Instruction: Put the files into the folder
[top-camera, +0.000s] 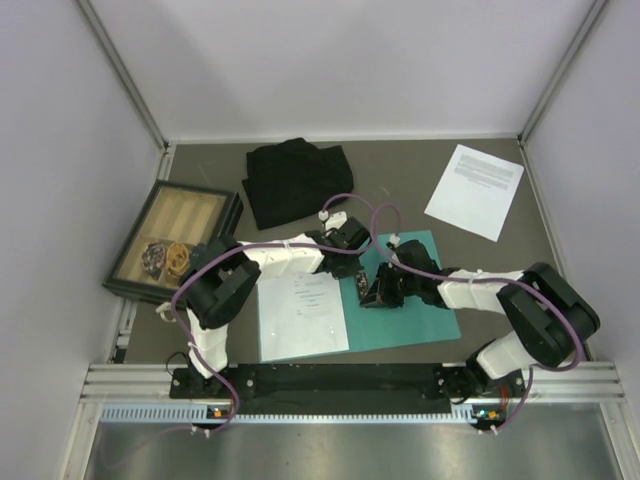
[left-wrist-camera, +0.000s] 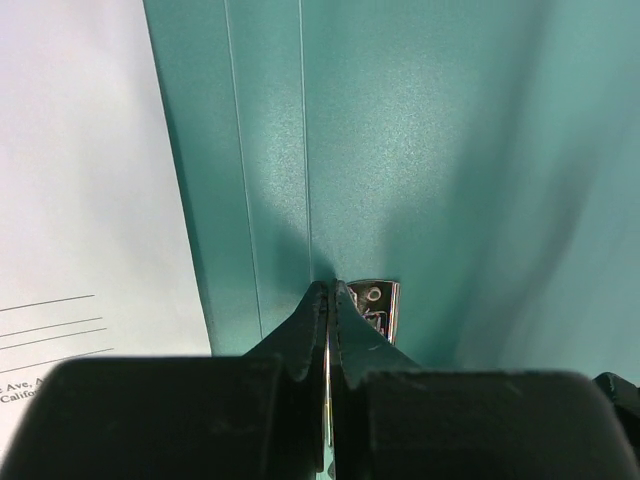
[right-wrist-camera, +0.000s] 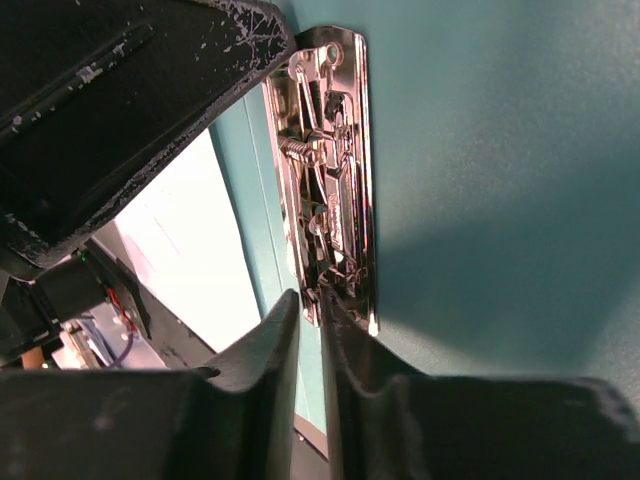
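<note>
Two pincers meet at the metal clip (right-wrist-camera: 330, 170) of the folder (left-wrist-camera: 450, 150). The left gripper (left-wrist-camera: 328, 290) has its tips pressed together just beside the clip. The right gripper (right-wrist-camera: 310, 300) has its tips nearly together at the clip's end, and we cannot tell whether they pinch it. One sheet (left-wrist-camera: 80, 180) overlaps the folder's left part, with "Ave" and "Califo" legible. The other sheet (top-camera: 475, 190) lies apart, beyond the folder's far right corner.

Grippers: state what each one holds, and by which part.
Right gripper is nearly shut at the metal clip's near end, not clearly pinching it yet. Left gripper is shut beside the clip on the folder; nothing visible between its fingers.
</note>
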